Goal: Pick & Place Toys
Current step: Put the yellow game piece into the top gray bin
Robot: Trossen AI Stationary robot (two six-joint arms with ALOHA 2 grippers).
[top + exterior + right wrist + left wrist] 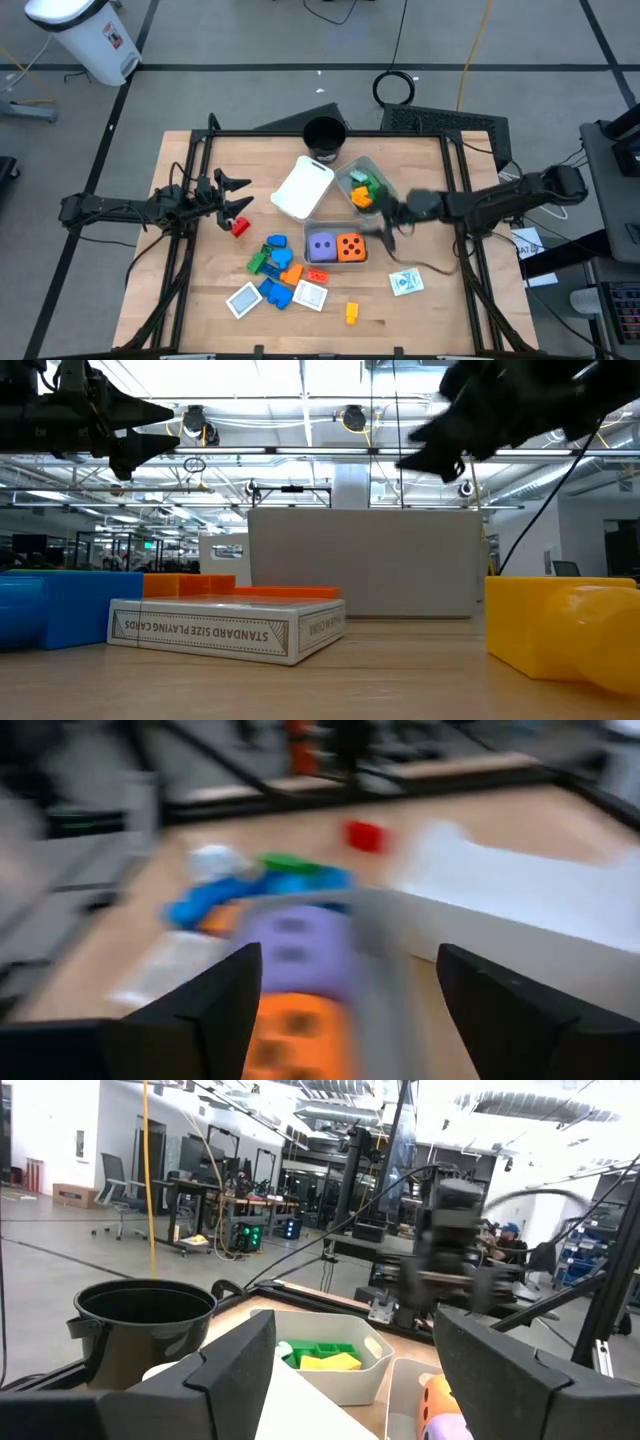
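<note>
My left gripper (243, 194) is open and empty above the table's left part, with a red block (240, 228) lying on the table just near of it. My right gripper (386, 222) is open and empty, above the right edge of the grey tray (318, 262) that holds the purple die (321, 246) and the orange die (350, 248). In the right wrist view, both dice (290, 945) lie just ahead of the open fingers. Several blue, green and orange blocks (274, 262) lie on the table left of that tray. A yellow block (352, 313) lies near the front edge.
A second grey tray (352, 170) holds green, yellow and orange blocks. A white lid (303, 187) lies beside it, and a black cup (324, 138) stands at the far edge. White tiles (243, 300) and a card box (406, 282) lie near the front.
</note>
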